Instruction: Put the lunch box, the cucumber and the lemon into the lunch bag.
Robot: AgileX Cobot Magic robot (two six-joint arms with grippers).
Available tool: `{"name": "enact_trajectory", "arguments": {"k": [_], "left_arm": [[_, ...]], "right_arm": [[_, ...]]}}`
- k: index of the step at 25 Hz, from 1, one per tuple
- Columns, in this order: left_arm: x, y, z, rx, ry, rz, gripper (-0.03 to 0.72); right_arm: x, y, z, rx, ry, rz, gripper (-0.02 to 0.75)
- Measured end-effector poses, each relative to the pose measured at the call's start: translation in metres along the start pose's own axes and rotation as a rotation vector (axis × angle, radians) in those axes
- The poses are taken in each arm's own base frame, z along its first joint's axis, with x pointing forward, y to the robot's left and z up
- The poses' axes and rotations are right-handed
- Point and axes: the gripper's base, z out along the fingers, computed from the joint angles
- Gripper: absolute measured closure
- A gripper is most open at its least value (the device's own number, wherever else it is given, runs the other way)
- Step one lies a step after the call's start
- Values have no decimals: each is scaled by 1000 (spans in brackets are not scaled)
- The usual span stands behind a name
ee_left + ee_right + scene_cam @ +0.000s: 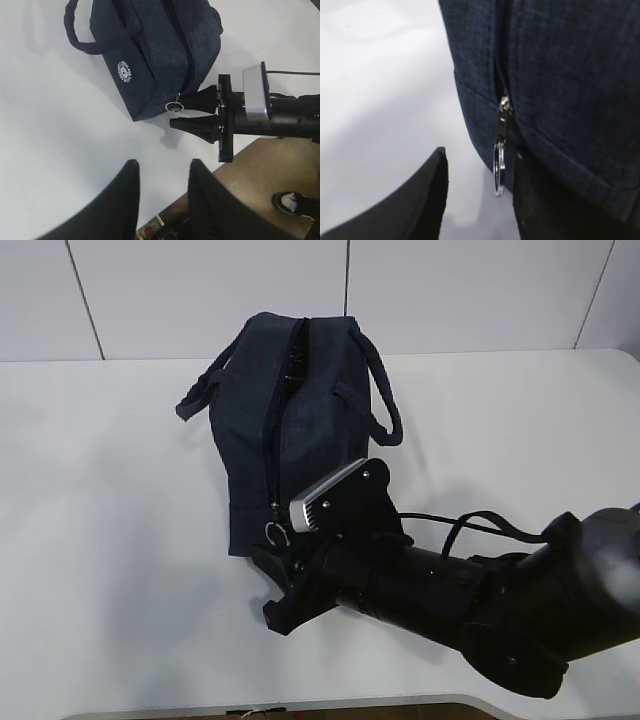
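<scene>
The dark navy lunch bag stands on the white table with its zip open along the top and down the near end. Its metal ring pull hangs at the bottom of that end. My right gripper is open at the bag's near end, the ring hanging between its fingers close to the right one, not clamped. In the left wrist view the ring pull sits just at the right gripper. My left gripper is open over bare table, holding nothing. The lunch box, cucumber and lemon are out of view.
The bag's two loop handles droop to either side. The table's front edge runs close behind my right arm, with brown floor and a shoe beyond it. A panelled wall backs the table.
</scene>
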Motion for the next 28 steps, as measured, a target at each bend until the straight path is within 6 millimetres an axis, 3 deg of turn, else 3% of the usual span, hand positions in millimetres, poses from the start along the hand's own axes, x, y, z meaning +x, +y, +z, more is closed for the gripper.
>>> {"name": "enact_trajectory", "arguments": {"k": [20, 28], "left_arm": [[-1, -2, 0, 23, -11, -15, 475], [-1, -2, 0, 27, -12, -15, 475]], "right_arm": [[7, 0, 6, -4, -61, 18, 407], [8, -1, 6, 0, -62, 22, 492]]}}
